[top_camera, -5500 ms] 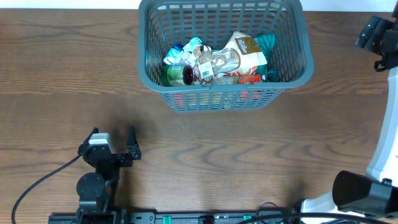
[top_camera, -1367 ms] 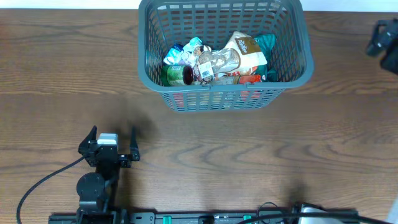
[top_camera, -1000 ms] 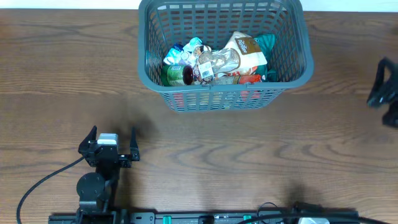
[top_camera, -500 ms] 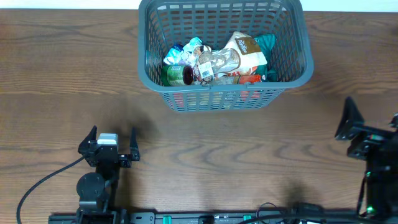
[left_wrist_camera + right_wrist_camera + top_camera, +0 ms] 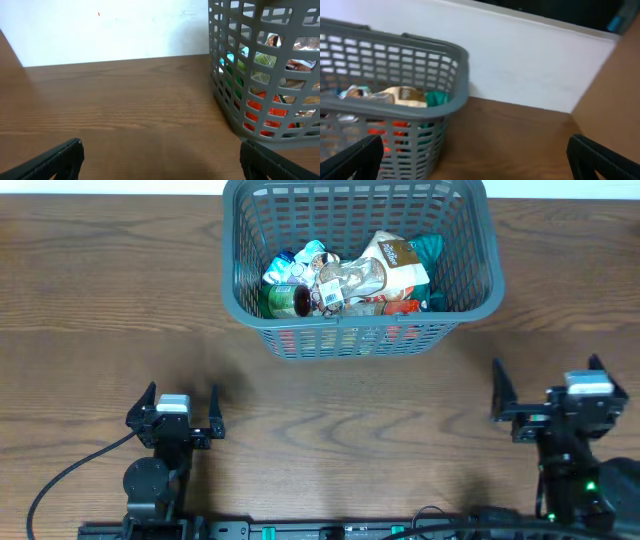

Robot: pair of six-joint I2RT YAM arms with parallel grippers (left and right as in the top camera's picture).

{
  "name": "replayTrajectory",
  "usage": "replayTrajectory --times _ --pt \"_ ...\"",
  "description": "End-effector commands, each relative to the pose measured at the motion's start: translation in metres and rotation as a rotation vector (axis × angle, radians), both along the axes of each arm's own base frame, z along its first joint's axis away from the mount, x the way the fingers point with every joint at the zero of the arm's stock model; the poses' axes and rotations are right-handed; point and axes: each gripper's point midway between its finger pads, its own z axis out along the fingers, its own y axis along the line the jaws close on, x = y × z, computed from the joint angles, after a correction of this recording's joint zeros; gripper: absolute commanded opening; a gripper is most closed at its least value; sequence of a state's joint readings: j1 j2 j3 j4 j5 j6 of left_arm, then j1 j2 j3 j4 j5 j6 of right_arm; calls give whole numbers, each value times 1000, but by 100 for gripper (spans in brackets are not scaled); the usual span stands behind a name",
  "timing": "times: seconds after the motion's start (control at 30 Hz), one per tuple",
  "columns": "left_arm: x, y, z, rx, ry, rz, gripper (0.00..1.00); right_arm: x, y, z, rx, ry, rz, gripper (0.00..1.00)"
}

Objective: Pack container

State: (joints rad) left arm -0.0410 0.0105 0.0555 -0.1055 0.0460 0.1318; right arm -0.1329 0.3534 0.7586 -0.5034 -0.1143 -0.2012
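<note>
The container [image 5: 355,340], a large dark grey lattice basket, stands at the back middle of the table. It holds several packets [image 5: 390,270] and a small green jar [image 5: 290,300] with a dark lid. It also shows in the left wrist view [image 5: 225,100] and in the right wrist view [image 5: 455,65]. My left gripper [image 5: 182,402] is open and empty near the front left of the table. My right gripper [image 5: 545,380] is open and empty near the front right. Both fingers of each show wide apart in the left wrist view [image 5: 160,160] and the right wrist view [image 5: 475,160], with nothing held between them.
A white wall [image 5: 110,30] runs along the table's back edge behind the basket. A black cable [image 5: 60,475] trails from the left arm's base at the front left.
My right arm has swung from the far right edge down and inward to the front right of the table. My left gripper and the basket have not moved.
</note>
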Motion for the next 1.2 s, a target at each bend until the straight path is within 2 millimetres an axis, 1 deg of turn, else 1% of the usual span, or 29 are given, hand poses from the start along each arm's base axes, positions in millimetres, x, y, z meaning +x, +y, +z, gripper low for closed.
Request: replayTrajectory --times 0.0,0.17,0.33,0.5,0.67,1.17 --pt "0 0 -14 8 30 0 99 1 11 -16 -38 -1 65 99" --pt "0 0 -14 8 30 0 98 6 10 -34 -41 -26 63 99" --pt "0 0 -14 8 30 0 99 13 9 -62 -37 -43 62 99" --pt "0 0 -14 8 30 0 99 18 7 -79 25 -93 47 99" --pt "0 0 -14 8 30 0 98 18 0 -90 103 -133 6 99" --pt "0 0 -14 8 30 0 99 21 -3 -117 151 -96 -12 99"
